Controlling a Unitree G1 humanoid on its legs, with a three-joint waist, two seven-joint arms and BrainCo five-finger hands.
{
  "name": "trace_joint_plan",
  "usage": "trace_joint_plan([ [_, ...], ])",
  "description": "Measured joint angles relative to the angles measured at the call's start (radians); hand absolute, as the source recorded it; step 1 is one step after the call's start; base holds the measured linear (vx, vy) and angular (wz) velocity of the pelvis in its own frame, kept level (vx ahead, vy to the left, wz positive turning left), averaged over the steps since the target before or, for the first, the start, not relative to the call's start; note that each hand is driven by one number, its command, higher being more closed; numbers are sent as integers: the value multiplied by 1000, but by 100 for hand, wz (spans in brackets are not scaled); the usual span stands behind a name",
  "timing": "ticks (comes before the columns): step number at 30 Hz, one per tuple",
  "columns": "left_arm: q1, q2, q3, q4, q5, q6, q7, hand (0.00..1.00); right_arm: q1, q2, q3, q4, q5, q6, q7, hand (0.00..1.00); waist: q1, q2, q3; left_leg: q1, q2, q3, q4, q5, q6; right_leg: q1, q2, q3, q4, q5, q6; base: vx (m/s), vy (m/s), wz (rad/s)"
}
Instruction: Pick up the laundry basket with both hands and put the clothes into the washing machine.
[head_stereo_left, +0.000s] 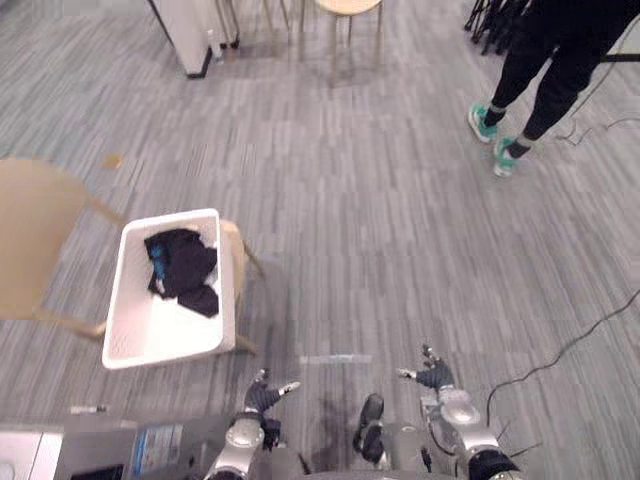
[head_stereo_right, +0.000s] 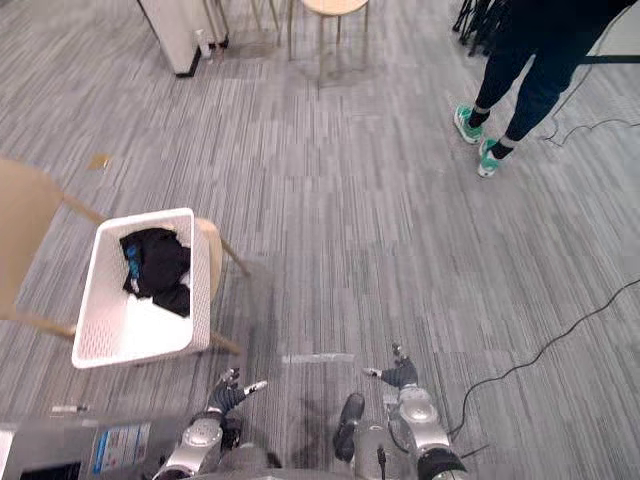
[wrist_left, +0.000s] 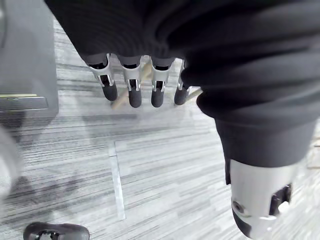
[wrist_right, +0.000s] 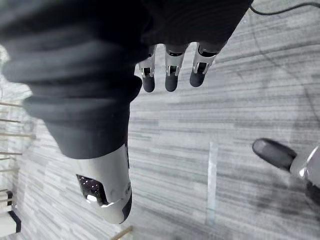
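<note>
Both hands hang low, palms down over grey striped carpet (head_stereo_left: 380, 220), neither touching anything. The left hand (head_stereo_left: 262, 395) has its fingers (wrist_left: 134, 95) straight and loose in a row, thumb held apart, and it holds nothing. The right hand (head_stereo_left: 434, 375) is the same: fingers (wrist_right: 171, 80) relaxed and extended, nothing in its grasp. A short pale strip of tape (head_stereo_left: 335, 358) lies on the carpet between the two hands, a little ahead of them.

Just outside the left hand sits a grey box-like unit (head_stereo_left: 110, 448) with a label on top; what it is cannot be told.

The white laundry basket (head_stereo_left: 160, 335) is ahead of the left hand and off to its outer side, well apart from it. It rests on the seat of a light wooden chair (head_stereo_left: 35, 235), with the chair's legs splayed out beneath it on the side nearer the hands. Dark clothes (head_stereo_left: 185, 268) lie bunched in the far half of the basket.

Far ahead of the right hand stands a person (head_stereo_left: 545, 60) in dark trousers and teal shoes. Farther ahead, between the lines of both hands, stands a round wooden stool (head_stereo_left: 348, 8), with a white panel on a dark base (head_stereo_left: 188, 40) beside it.
</note>
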Motion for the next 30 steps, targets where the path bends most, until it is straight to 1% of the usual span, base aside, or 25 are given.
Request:
trace_joint_plan([
  [2,14,2,7,-14,-6,-3,0,0,-5,0,-1,0,0,-1,0,0,21,1,5,-72,-25,-34,-131,14,-9,27,-1,27,-20,-4,22,190,80,-45],
  [3,16,0,16,-25,-12,-4,1,0,-14,-4,-2,0,0,-2,0,0,36,9,12,-111,-41,-48,-252,69,-6,50,-4,34,-37,-4,38,196,134,-49],
  [4,16,-1,18,-28,-17,-6,1,0,-15,-4,0,1,0,-3,0,0,56,4,18,-101,-54,-44,-333,162,-7,73,-11,51,-63,-2,60,206,148,-53],
  [6,18,1,17,-26,-17,-6,1,0,-23,-2,5,-3,0,-4,0,0,78,14,10,-70,-68,-6,-391,246,14,114,-17,79,-114,3,96,354,210,-41],
  [7,15,2,18,-25,-17,-4,0,0,-42,-1,5,-3,0,-4,-1,0,75,17,10,-65,-76,3,-383,241,37,120,-27,94,-121,20,118,426,263,-19],
  [8,14,-2,20,-30,-19,-3,0,0,-56,-1,7,-2,0,-4,-1,0,77,15,13,-71,-80,4,-329,225,89,133,-32,107,-133,55,113,254,194,-3],
  [9,14,-2,21,-35,-26,-2,0,0,-59,0,18,-2,0,-4,-1,0,81,12,15,-74,-80,6,-293,210,106,151,-38,112,-139,61,116,308,262,-4],
  [10,16,-4,21,-37,-38,-3,0,0,-57,4,38,4,-2,-4,-1,0,96,7,13,-64,-102,1,-252,164,109,174,-60,123,-100,39,153,285,276,-13],
  [11,28,-14,14,-37,-46,-2,-1,0,-51,-1,40,20,-8,-5,0,0,100,20,1,-5,-107,-15,-292,107,125,157,-84,129,32,-25,204,344,346,-2],
  [12,26,-10,8,-30,-47,1,0,0,-57,-1,35,25,-13,-5,0,0,97,10,-1,32,-138,-24,-307,94,133,112,-135,142,207,-79,223,276,286,14],
  [13,25,-6,3,-24,-46,1,1,0,-54,1,30,26,-16,-4,0,0,92,3,1,58,-157,-33,-320,89,141,73,-174,144,338,-88,225,311,288,72],
  [14,26,4,-11,-24,-46,3,0,0,-45,7,17,38,-20,-1,0,0,78,-16,-1,125,-202,-80,-353,85,156,4,-255,141,592,-40,195,362,228,123],
  [15,28,10,-33,-22,-45,11,0,0,-34,8,14,45,-19,3,1,0,66,-19,-1,176,-220,-132,-364,80,171,-22,-293,138,724,-44,191,400,186,144],
  [17,31,12,-41,-24,-44,18,0,0,-23,6,12,43,-19,-1,0,0,69,-11,-5,209,-224,-220,-375,79,172,-38,-300,112,771,-103,167,413,49,155],
  [19,24,11,-43,-26,-43,21,2,0,-24,5,-4,39,-15,-4,1,0,73,-7,-6,221,-220,-346,-391,80,171,-70,-253,91,655,-144,152,426,-66,175],
  [20,15,10,-43,-26,-41,22,2,0,-25,-1,-8,34,-8,-6,0,0,73,3,-1,223,-212,-423,-403,79,170,-93,-200,134,543,-156,155,438,-212,186],
  [21,12,5,-44,-25,-41,24,3,0,-23,-14,-8,33,-6,-6,0,0,73,8,2,229,-191,-502,-412,77,157,-135,-108,266,413,-153,159,357,-220,201],
  [22,11,4,-50,-24,-40,25,3,0,-18,-20,-12,31,1,-7,-2,0,73,15,6,230,-187,-551,-411,79,140,-157,-56,364,320,-134,178,349,-244,182],
  [23,13,4,-51,-23,-36,26,3,0,-7,-23,-17,31,2,-7,-4,0,74,10,6,232,-197,-592,-405,77,124,-156,-33,454,224,-88,190,397,-312,201],
  [24,19,11,-51,-24,-34,25,3,0,26,-14,-24,31,3,-7,-7,0,75,-33,-5,237,-245,-660,-385,55,87,-152,-46,559,92,68,200,473,-422,216],
  [25,12,12,-34,-15,-31,27,4,0,47,-13,-29,24,4,-4,-6,0,82,-39,4,233,-258,-723,-356,14,60,-157,-73,521,132,80,187,459,-414,202],
  [27,14,-28,-19,-48,-31,29,4,0,64,-23,-49,-49,11,-2,-12,0,101,5,-21,175,-226,-718,-318,26,36,-153,-77,446,144,31,175,284,-285,146],
  [28,11,-45,-17,-53,-32,25,10,0,69,-20,-48,-86,11,-4,-11,0,95,17,-28,143,-202,-716,-309,31,25,-141,-78,379,137,19,157,242,-249,140],
  [29,3,-54,-18,-54,-32,25,10,0,70,-16,-49,-105,12,-5,-12,0,97,17,-28,126,-190,-708,-304,38,12,-134,-82,341,137,12,146,187,-228,171],
  [30,-10,-71,-17,-67,-33,25,13,0,77,-7,-51,-135,13,-6,-22,0,105,9,-25,104,-170,-677,-305,58,-19,-110,-94,264,140,-5,130,132,-192,187],
])
